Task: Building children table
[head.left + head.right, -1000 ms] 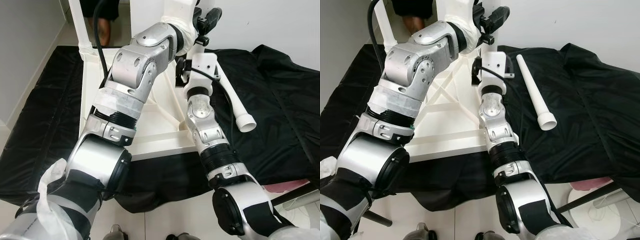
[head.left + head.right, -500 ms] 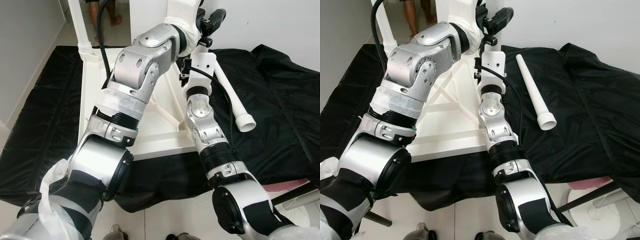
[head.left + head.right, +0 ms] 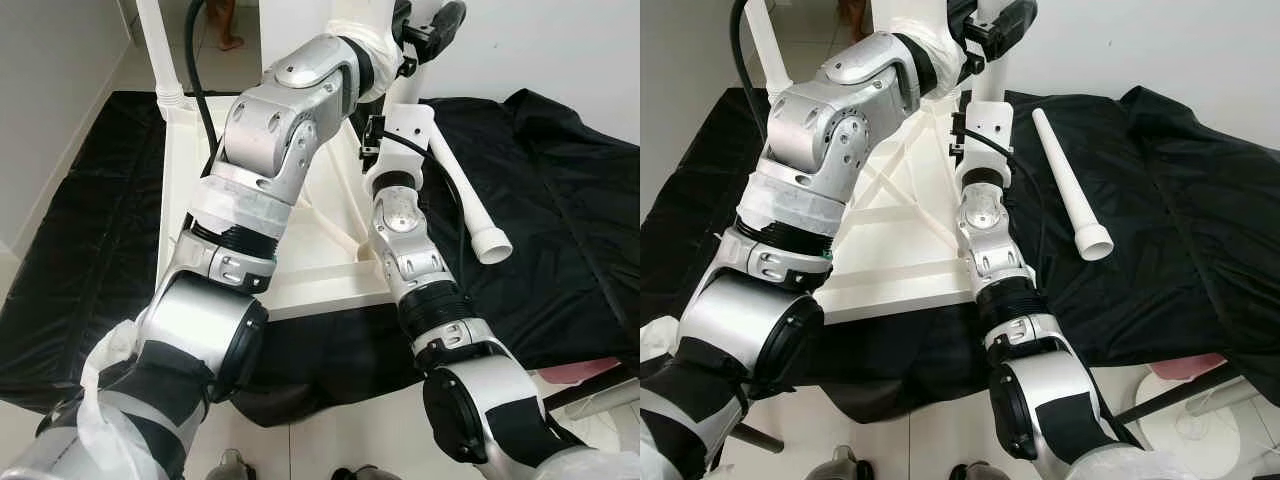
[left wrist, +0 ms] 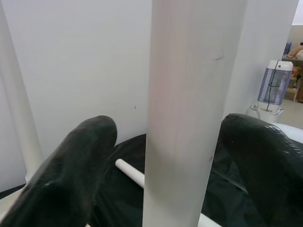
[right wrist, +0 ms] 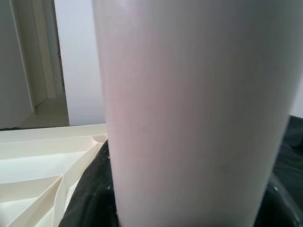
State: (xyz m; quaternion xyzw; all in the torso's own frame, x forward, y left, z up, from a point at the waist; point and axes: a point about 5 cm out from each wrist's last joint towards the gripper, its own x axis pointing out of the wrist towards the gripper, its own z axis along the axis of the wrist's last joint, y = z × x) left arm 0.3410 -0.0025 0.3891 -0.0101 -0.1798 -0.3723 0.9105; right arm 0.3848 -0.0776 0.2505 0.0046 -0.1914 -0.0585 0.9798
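Observation:
The white table top [image 3: 320,285] lies upside down on a black cloth [image 3: 1160,200]. One white leg [image 3: 988,75] is held upright off the table top, near its far right corner. My left gripper [image 3: 1000,20] is high on that leg, and its black fingers [image 4: 80,165] straddle the leg [image 4: 184,118] with a gap on each side, so it is open. My right gripper is at the foot of the same leg, hidden behind its white wrist block [image 3: 985,130]; the leg [image 5: 189,118] is very close in the right wrist view. A loose leg [image 3: 1068,185] lies on the cloth to the right.
Another upright leg [image 3: 155,45] stands at the table top's far left corner. A person's legs [image 3: 225,20] are on the tiled floor beyond it. A wall runs behind the cloth. A pink item [image 3: 1180,365] and a white base [image 3: 1200,430] sit at the near right.
My left gripper has risen along the upright leg. The person at the back has stepped farther away. My right arm has stayed at the leg's foot.

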